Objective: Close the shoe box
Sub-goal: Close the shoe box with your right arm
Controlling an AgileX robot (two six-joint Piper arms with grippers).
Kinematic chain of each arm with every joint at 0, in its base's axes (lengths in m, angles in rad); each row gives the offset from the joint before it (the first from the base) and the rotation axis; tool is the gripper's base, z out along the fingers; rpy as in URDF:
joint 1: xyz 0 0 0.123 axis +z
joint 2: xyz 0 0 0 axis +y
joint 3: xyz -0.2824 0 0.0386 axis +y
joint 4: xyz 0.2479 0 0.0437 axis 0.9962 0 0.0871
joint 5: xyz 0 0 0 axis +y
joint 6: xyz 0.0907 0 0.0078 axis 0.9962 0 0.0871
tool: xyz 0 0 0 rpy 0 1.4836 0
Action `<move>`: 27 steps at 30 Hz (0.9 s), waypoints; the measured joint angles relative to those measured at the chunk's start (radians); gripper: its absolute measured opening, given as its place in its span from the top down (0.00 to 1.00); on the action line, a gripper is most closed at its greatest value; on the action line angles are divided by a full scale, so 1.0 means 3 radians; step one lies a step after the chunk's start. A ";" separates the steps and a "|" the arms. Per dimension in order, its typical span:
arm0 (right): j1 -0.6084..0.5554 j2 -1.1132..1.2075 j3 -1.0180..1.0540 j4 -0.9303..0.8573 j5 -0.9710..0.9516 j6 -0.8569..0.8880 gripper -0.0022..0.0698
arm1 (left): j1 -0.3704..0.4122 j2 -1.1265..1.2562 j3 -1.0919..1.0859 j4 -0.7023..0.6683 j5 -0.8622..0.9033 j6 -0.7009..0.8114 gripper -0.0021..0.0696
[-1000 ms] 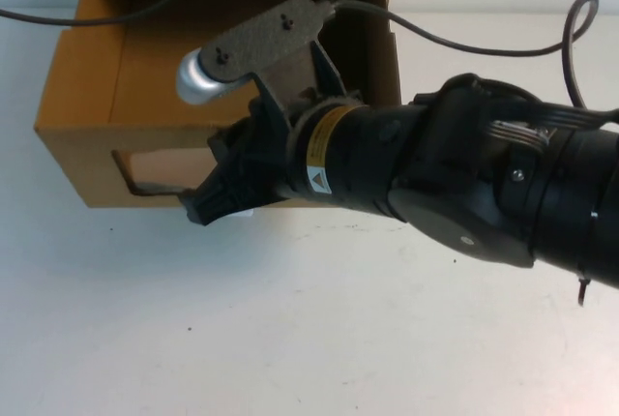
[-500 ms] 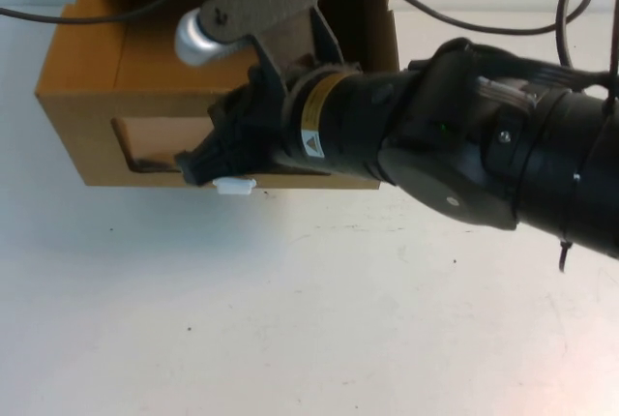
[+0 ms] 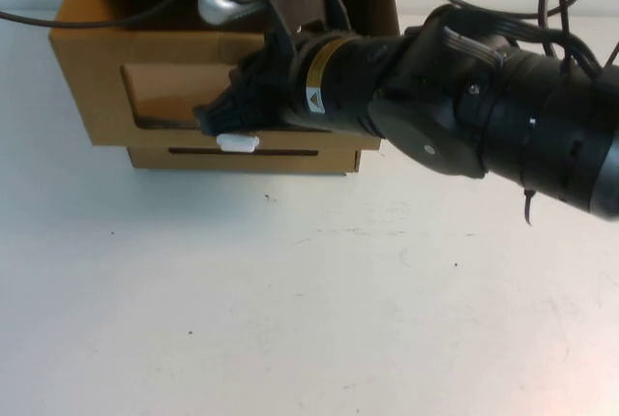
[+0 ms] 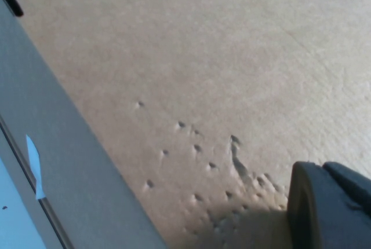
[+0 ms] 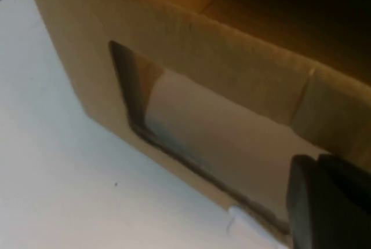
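Observation:
The shoe box (image 3: 97,77) is brown cardboard and stands at the far side of the table with its top open. Its front panel has a clear window (image 3: 160,97) with a small white pull tab (image 3: 237,142) below it. My right gripper (image 3: 215,118) is shut, with its tips against the front panel just above the tab. The right wrist view shows the box front (image 5: 232,69), window (image 5: 203,127) and tab (image 5: 243,223) close up, with the right gripper (image 5: 327,202) at the panel. My left gripper (image 4: 333,205) is shut over a tan dented surface and is out of the high view.
A thin black cable (image 3: 116,17) runs over the box's far left corner. The right arm (image 3: 484,116) reaches in from the right and covers the box's right half. White tabletop (image 3: 290,300) spreads in front of the box. A grey strip (image 4: 64,162) borders the tan surface.
My right gripper has moved away from me with the front panel ahead of it. The panel has slid back, and a lower cardboard strip now shows beneath it.

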 joint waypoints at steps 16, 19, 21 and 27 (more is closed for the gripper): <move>-0.0125 0.0317 -0.0464 0.0264 0.0186 -0.0161 0.99 | 0.0000 0.0000 -0.0007 0.0000 0.0018 0.0000 0.98; -0.0138 0.0285 -0.0484 0.0661 0.0285 -0.0514 0.99 | 0.0000 0.0000 -0.0007 0.0000 0.0026 0.0000 0.98; -0.0138 0.0239 -0.0484 0.0898 0.0317 -0.0723 0.99 | 0.0000 0.0000 -0.0007 0.0000 0.0026 0.0000 0.98; -0.0153 0.0159 -0.0484 0.1070 0.0119 -0.0920 0.99 | 0.0000 0.0000 -0.0007 0.0000 0.0026 0.0000 0.98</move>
